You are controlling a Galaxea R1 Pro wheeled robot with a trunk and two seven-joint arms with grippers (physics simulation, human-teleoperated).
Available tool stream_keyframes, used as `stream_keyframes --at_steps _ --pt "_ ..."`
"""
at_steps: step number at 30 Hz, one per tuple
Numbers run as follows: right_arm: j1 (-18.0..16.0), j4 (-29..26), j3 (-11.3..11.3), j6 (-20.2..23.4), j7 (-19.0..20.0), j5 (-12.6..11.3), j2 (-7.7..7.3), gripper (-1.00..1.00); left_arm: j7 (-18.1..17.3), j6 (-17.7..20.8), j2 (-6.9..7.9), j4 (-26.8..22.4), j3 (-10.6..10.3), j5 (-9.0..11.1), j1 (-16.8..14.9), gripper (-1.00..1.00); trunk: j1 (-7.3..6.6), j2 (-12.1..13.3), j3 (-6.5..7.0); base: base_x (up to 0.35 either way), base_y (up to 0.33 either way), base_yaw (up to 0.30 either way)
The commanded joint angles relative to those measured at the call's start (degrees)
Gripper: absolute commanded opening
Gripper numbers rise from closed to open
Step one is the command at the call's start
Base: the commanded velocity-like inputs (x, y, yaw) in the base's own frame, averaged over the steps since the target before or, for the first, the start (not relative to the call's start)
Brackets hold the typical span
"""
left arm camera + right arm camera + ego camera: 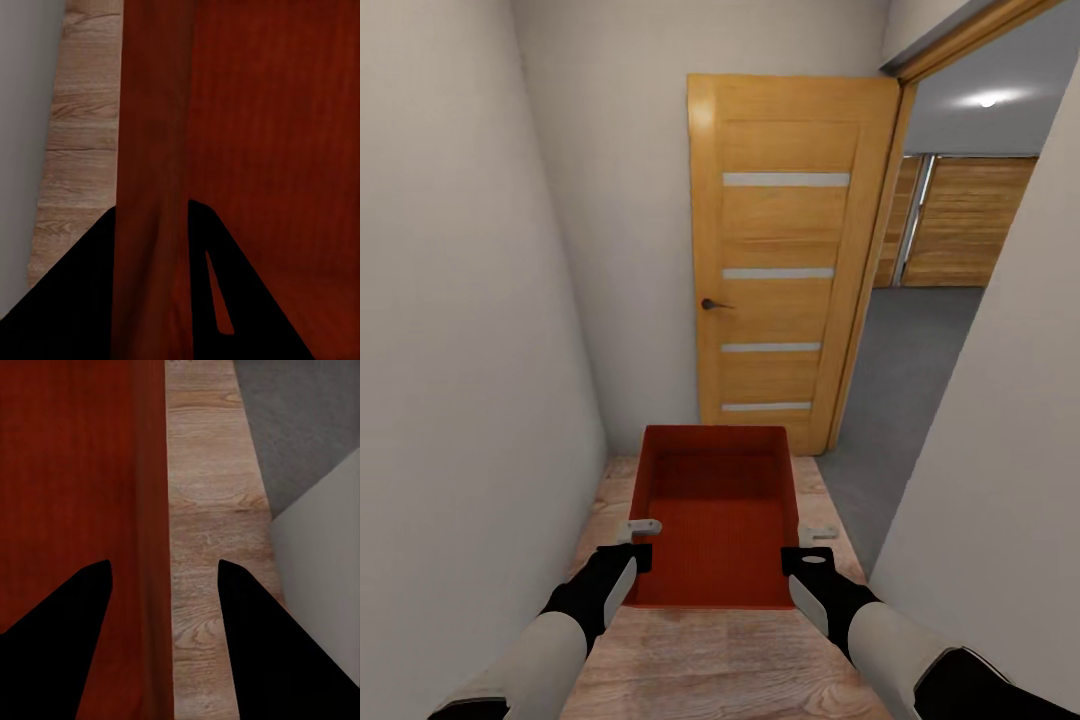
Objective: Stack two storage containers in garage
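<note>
One storage container (715, 520) carried between both grippers; left gripper (638, 550) clamped on its left wall; right gripper (805, 555) seemingly straddling the right wall, grip unclear; garage floor (905, 370) ahead-right.

One orange-red storage container (712, 520) is in view, a single lidless bin, and two grippers sit at it, the left gripper (641, 541) on one long wall and the right gripper (808, 548) on the other, one gripper per side. There is one open wooden door (788, 260) with four pale horizontal strips and one dark handle (712, 303). Beyond the doorway stand two honey-coloured plank doors (968, 220), one ceiling light (987, 100) glows, and two kinds of floor count out: light wood planks (710, 660) and dark grey concrete (905, 370).
</note>
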Motion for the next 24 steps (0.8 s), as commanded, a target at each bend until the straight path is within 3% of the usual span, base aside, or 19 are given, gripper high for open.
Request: stream_keyframes --at_steps 1,24 --pt "-0.1 -1.9 -1.4 0.4 -0.1 0.6 -0.05 -1.0 0.3 0.6 0.49 0.0 0.5 -1.6 0.0 -1.0 0.07 -0.1 -0.13 0.322 0.0 0.0" --pt "-0.1 -1.9 -1.4 0.4 -0.1 0.6 -0.05 -1.0 0.3 0.6 0.49 -0.2 0.5 -1.6 0.0 -1.0 0.07 -0.1 -0.13 0.307 0.0 0.0"
